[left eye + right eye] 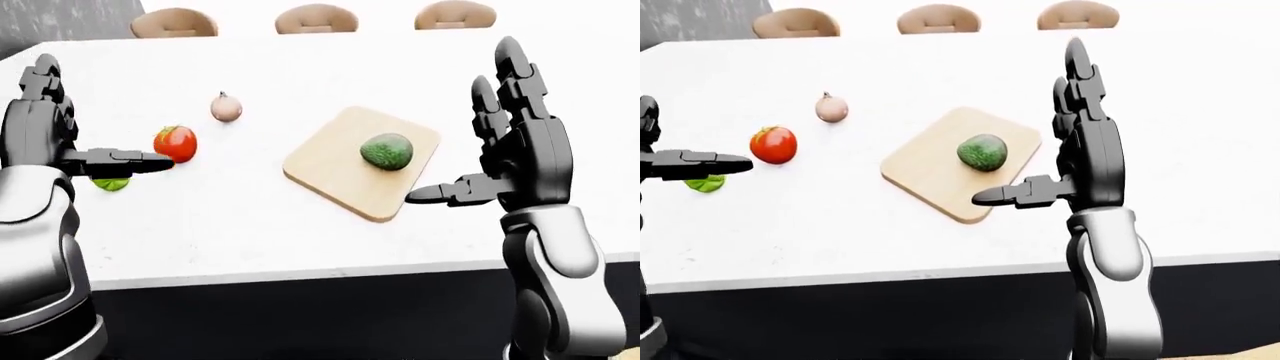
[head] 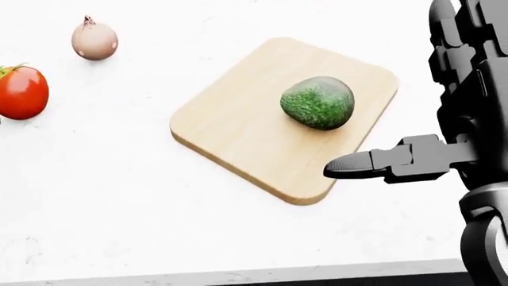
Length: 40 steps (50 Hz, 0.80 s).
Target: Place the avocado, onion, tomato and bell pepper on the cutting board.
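A dark green avocado (image 2: 317, 102) lies on the wooden cutting board (image 2: 238, 131), towards its right side. My right hand (image 1: 500, 127) is raised open just right of the board, thumb pointing left over the board's lower corner, holding nothing. A red tomato (image 1: 175, 142) and a pale onion (image 1: 226, 108) rest on the white table left of the board. A green bell pepper (image 1: 110, 184) peeks out behind my left hand (image 1: 70, 127), which is open with its thumb reaching towards the tomato.
The white table (image 1: 250, 225) ends in a near edge at the bottom of the eye views, with dark floor below. Three tan chair backs (image 1: 316, 18) line the table's far edge.
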### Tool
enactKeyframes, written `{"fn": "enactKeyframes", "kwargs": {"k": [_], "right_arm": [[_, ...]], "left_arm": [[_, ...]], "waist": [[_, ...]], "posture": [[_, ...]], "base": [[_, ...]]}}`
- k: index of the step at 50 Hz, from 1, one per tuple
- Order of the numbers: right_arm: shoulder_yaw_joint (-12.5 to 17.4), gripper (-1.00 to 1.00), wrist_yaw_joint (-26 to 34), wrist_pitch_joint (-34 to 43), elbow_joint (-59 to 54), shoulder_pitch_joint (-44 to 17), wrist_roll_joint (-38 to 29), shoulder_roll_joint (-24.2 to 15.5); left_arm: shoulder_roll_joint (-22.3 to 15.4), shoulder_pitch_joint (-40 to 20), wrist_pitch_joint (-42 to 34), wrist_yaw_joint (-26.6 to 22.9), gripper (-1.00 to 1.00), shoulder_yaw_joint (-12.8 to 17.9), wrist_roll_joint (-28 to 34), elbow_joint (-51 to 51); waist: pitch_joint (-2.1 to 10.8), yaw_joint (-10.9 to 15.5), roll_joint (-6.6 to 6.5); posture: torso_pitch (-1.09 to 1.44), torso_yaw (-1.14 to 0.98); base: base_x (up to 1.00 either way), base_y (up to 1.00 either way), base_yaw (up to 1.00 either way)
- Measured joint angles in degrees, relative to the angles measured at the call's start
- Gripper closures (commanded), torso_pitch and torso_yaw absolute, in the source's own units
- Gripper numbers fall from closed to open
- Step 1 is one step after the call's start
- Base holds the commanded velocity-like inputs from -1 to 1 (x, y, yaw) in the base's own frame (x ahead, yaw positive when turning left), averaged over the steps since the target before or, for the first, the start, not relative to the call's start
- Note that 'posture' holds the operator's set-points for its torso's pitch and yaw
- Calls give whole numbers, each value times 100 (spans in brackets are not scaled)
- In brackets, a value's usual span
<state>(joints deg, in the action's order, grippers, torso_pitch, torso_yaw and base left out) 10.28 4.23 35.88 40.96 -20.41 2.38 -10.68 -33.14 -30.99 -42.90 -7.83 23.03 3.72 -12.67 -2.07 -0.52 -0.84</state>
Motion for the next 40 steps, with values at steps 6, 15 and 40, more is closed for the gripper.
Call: {"fn": "enactKeyframes", "kwargs": {"k": [6, 15, 40], "right_arm": [[-31, -100, 18, -79, -90, 40, -46, 32], [-103, -100, 34, -84, -116, 16, -108, 74], [-107, -100, 69, -179, -207, 33, -159, 106]], "left_arm": [[55, 327, 152, 17, -100, 84, 72, 38], [194, 478, 924, 355, -100, 158, 186, 957], [70, 456, 2111, 1219, -100, 36, 76, 2607]], "waist": [[9, -3, 9], [35, 28, 4], [54, 6, -25]], "posture": [[0, 0], [0, 0], [0, 0]], "base": [[0, 0, 0], [0, 0, 0], [0, 0, 0]]}}
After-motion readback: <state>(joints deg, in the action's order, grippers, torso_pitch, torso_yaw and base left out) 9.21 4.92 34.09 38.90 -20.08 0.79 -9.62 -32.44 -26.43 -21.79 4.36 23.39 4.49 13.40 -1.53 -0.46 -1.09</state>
